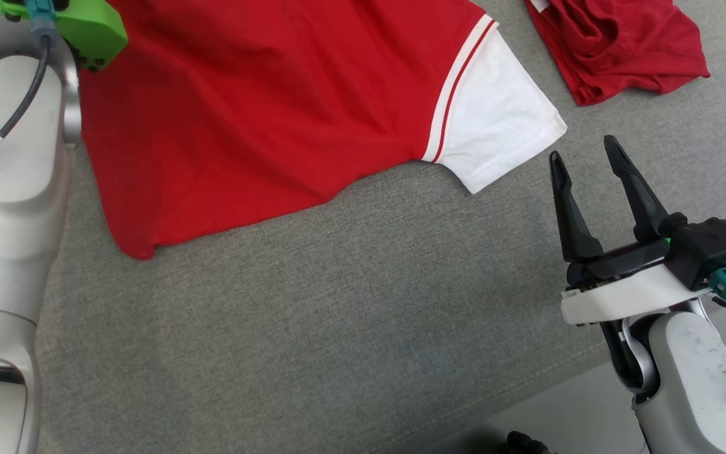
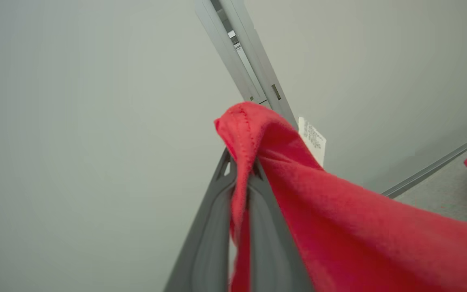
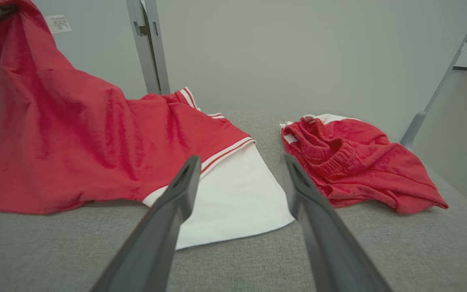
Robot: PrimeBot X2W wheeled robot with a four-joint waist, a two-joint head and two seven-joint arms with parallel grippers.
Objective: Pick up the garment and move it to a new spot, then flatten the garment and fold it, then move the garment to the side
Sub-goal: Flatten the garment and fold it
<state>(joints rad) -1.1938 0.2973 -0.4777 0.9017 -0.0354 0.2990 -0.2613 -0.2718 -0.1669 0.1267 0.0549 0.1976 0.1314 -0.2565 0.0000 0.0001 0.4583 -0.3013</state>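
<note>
Clearly, the red garment point(image 1: 262, 107) has a white, red-striped sleeve point(image 1: 495, 120).

Setting: looks like a robot test bay or lab, not a home. Evidence: wide work surface point(image 1: 338, 328) covered in plain grey fabric; bare pale grey wall point(image 3: 298, 52) behind it; metal frame post point(image 3: 148, 52); slanted metal strut point(image 3: 440, 89) at one side. A red garment point(image 1: 262, 113) and a second red garment point(image 1: 615, 44) are on the fabric.
</note>
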